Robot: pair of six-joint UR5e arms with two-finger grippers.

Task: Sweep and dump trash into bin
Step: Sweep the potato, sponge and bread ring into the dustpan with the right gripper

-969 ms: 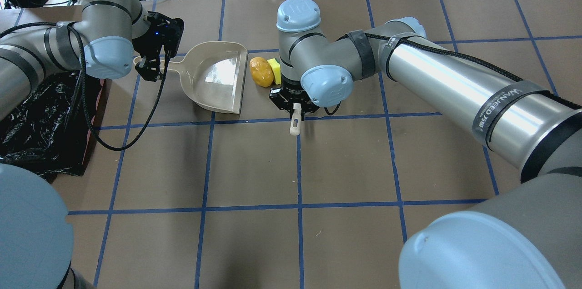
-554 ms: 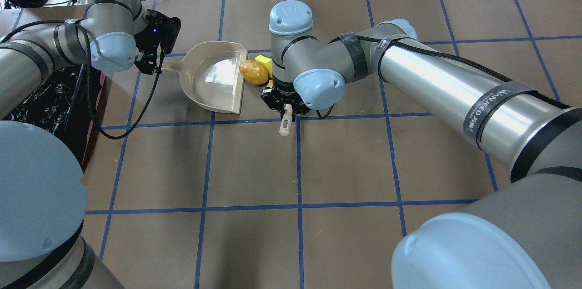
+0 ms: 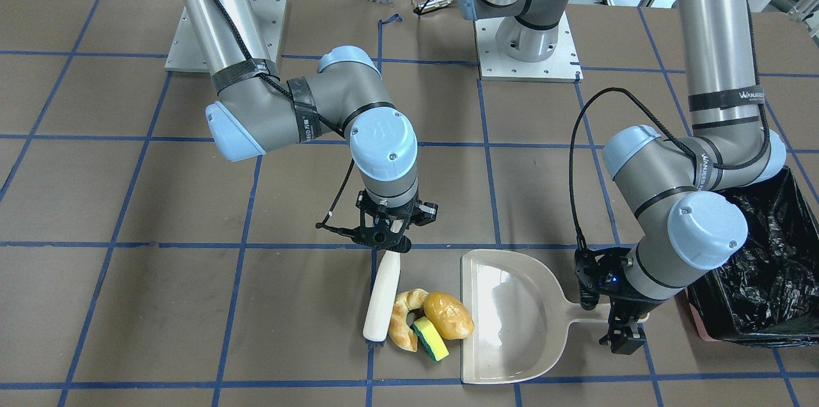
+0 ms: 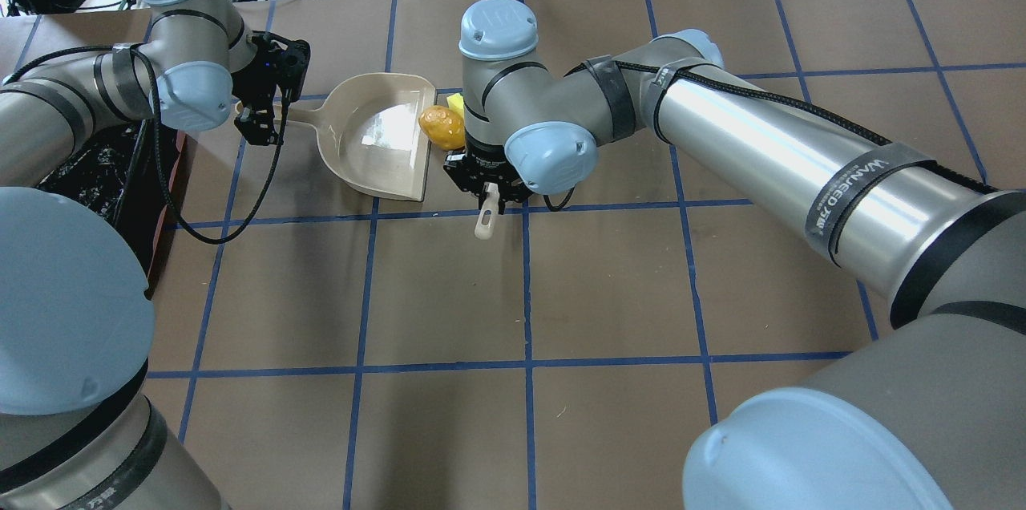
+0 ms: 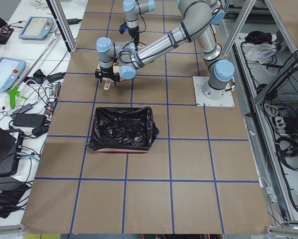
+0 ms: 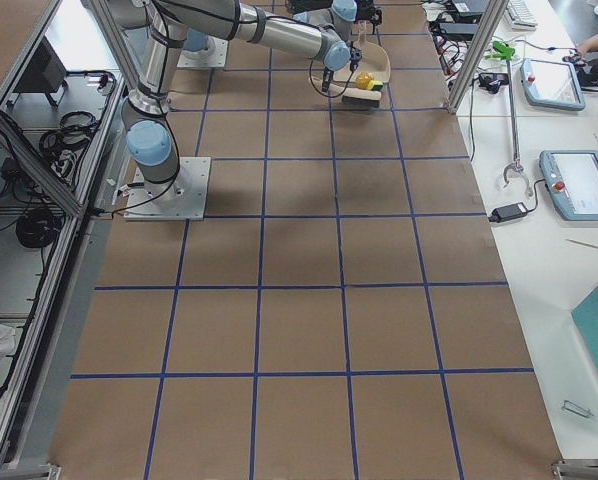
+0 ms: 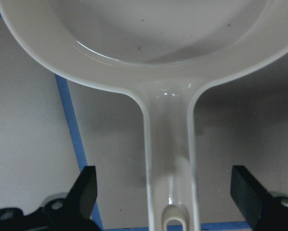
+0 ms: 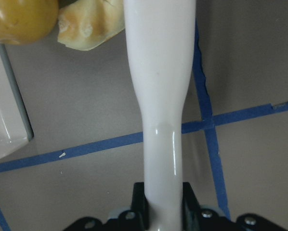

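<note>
Trash: croissant (image 3: pixel 402 320), sponge (image 3: pixel 430 338) and potato (image 3: pixel 449 315), bunched on the table (image 3: pixel 128 202) with the potato at the dustpan's (image 3: pixel 512 330) open lip, at the pan's 9 o'clock in the front-facing view. Brush (image 3: pixel 382 298) just beside the croissant at the heap's 9 o'clock, handle clenched in the right pincer (image 3: pixel 386 248); left pincer (image 7: pixel 166 192) released, fingers spread either side of the dustpan handle. Bin (image 3: pixel 768 279) at the pan's 3 o'clock.

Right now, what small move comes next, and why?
Probably push the white brush, shut in the right gripper, a little toward the beige plastic dustpan: the golden-brown potato, tan croissant and yellow-green sponge lie at its lip, none fully inside.
</note>
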